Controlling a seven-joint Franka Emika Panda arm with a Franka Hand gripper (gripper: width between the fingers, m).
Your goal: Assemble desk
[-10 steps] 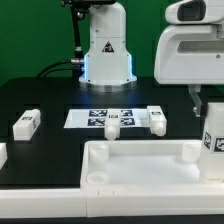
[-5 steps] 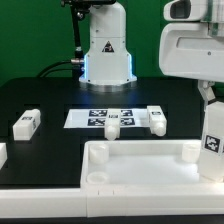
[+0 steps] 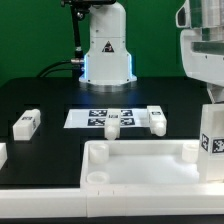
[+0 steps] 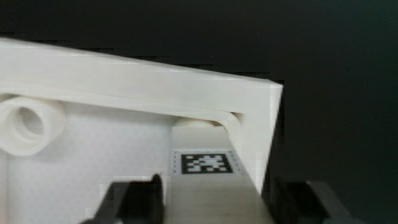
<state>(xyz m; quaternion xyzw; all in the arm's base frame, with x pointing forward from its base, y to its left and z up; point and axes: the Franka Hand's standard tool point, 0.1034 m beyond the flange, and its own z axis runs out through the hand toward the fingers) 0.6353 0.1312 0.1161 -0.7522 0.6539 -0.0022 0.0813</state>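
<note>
Exterior view: desk panel (image 3: 140,168) lies flat, rim and corner sockets up. Tagged leg (image 3: 211,140) stands upright at panel corner on exterior view's right, directly below jaws; jaw state unreadable here.

Wrist view: gripper (image 4: 214,203) straddles leg, fingers (image 4: 132,200) against two opposite sides, so jaws look clamped on leg. Panel corner just beyond jaws, socket (image 4: 25,125) off to one side.

Handling, judged: leg light, stiff, smooth plastic, may twist; grip flat opposite faces.

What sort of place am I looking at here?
Probably a robotics lab bench: a white robot arm on a black table, a green backdrop, a marker board of square tags, and a white desk panel.
</note>
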